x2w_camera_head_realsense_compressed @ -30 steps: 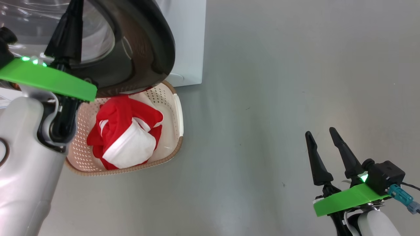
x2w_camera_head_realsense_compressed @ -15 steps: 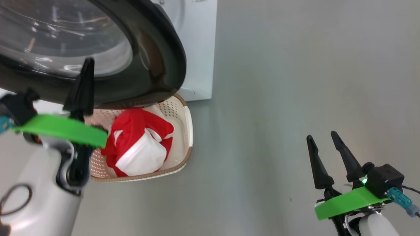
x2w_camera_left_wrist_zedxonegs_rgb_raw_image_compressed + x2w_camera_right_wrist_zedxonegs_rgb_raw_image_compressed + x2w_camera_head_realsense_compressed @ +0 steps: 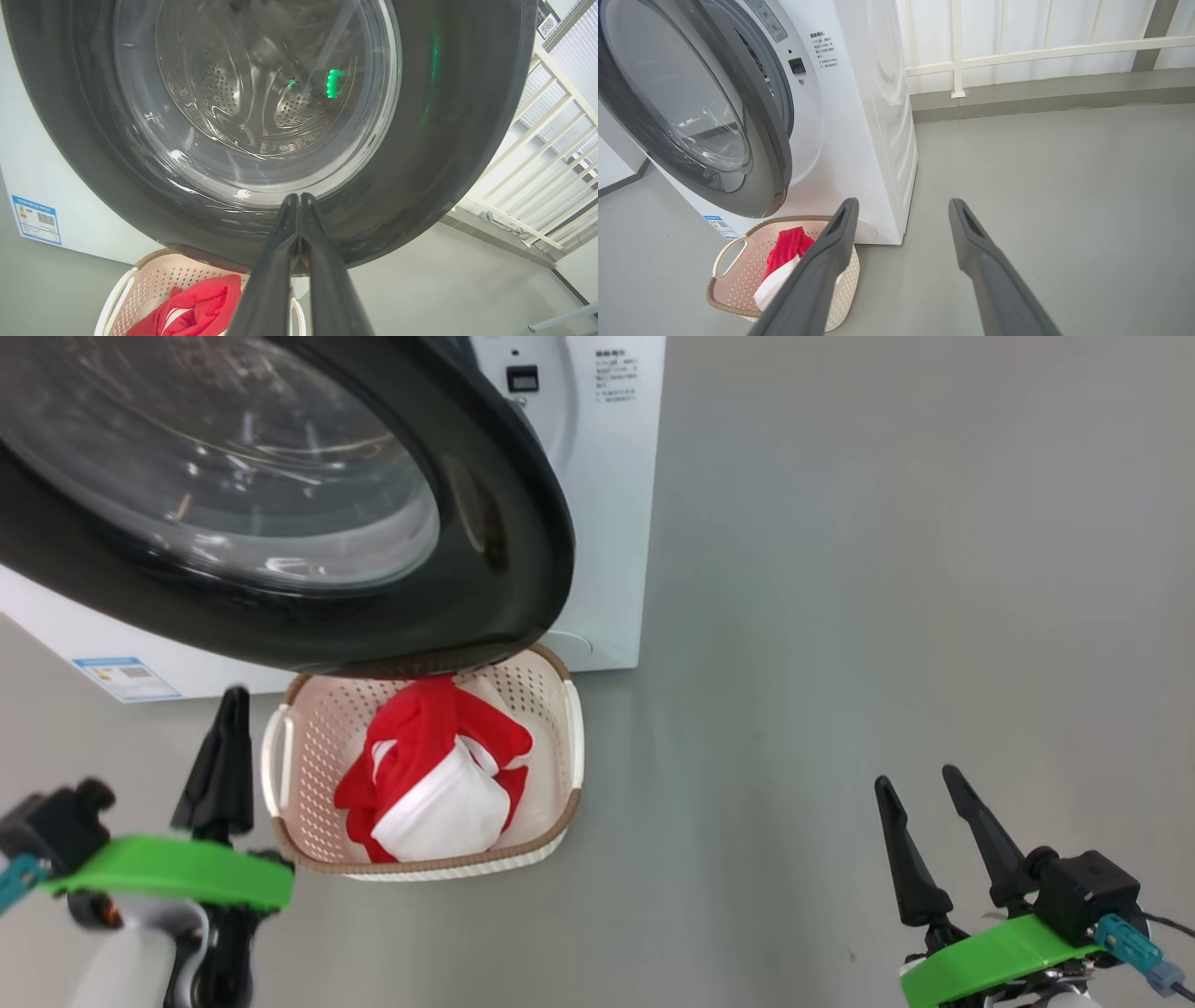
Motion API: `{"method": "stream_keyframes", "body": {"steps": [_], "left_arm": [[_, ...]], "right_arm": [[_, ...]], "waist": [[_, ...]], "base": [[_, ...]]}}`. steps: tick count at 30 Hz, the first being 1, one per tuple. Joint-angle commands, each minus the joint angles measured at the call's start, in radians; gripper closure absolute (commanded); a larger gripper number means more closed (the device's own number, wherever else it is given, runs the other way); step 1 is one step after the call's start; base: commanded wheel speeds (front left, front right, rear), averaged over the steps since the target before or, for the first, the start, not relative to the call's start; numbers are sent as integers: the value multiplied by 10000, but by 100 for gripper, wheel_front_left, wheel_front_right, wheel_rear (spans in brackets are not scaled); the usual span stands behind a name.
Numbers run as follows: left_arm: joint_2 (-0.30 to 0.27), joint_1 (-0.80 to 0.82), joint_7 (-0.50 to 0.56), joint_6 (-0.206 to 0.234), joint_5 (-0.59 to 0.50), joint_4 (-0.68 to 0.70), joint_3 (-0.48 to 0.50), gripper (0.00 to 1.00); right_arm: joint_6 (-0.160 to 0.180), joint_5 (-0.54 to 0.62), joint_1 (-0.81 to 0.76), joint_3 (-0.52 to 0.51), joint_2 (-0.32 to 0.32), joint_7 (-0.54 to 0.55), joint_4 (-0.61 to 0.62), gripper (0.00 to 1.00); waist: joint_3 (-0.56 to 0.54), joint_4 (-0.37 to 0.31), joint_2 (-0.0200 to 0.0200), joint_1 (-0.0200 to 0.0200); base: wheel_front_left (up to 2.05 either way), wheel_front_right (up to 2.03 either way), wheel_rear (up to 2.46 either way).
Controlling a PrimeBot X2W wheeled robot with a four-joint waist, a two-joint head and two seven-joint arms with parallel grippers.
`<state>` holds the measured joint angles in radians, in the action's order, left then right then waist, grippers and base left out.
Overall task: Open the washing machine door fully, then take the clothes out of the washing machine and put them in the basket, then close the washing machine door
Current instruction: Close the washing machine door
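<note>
Red fabric and a white piece, the clothes (image 3: 439,784), lie heaped in the basket (image 3: 313,756) in the head view. The basket stands on the floor against the front foot of the washing machine (image 3: 607,523), under the low edge of the washing machine door (image 3: 509,523). Our left gripper (image 3: 233,702) is just beside the basket's left handle, its fingers pressed together on nothing. Our right gripper (image 3: 917,780) is well apart, over bare floor at the lower right corner, its fingers spread and holding nothing.

From the left wrist, the closed fingers point at the door's lower rim. Whether they touch it we cannot tell. Through the glass we see the steel drum (image 3: 261,88) and no fabric in it.

From the right wrist, the door hangs swung out from the machine's front, with the grey ring showing behind it.

We judge the opening and unloading done. What is left is the closing: the door has to be pushed home against the front.
</note>
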<state>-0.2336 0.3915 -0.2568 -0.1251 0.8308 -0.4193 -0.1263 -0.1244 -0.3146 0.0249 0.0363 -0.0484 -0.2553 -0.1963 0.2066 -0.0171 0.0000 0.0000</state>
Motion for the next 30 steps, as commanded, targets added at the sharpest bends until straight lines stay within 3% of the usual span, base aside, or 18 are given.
{"method": "stream_keyframes", "body": {"steps": [1, 4, 6, 10, 30], "left_arm": [[-248, -288, -49, -56, -202, 367, 542, 58], [-215, -624, -49, -56, -345, 463, 714, 51], [-166, -955, -49, -56, -544, 572, 885, 24], [-54, -1639, -49, -56, -974, 779, 1200, 0], [512, -3767, -49, -56, -3927, 1446, 2637, 0]], "right_arm": [[-63, 92, -77, 139, -18, -65, 185, 0], [-63, 106, -175, 133, -18, -65, 170, 0], [-63, 129, -283, 117, -18, -65, 158, 0], [-63, 133, -510, 64, -39, -65, 132, 0], [-63, 93, -1527, -383, -170, -65, 234, 0]], "waist": [[-229, 142, 0, 0], [-354, 170, 0, 0], [-475, 191, 0, 0], [-728, 213, 0, 0], [-1523, 243, 0, 0]], "base": [[0, 0, 0], [0, 0, 0], [0, 0, 0], [0, 0, 0], [0, 0, 0]]}}
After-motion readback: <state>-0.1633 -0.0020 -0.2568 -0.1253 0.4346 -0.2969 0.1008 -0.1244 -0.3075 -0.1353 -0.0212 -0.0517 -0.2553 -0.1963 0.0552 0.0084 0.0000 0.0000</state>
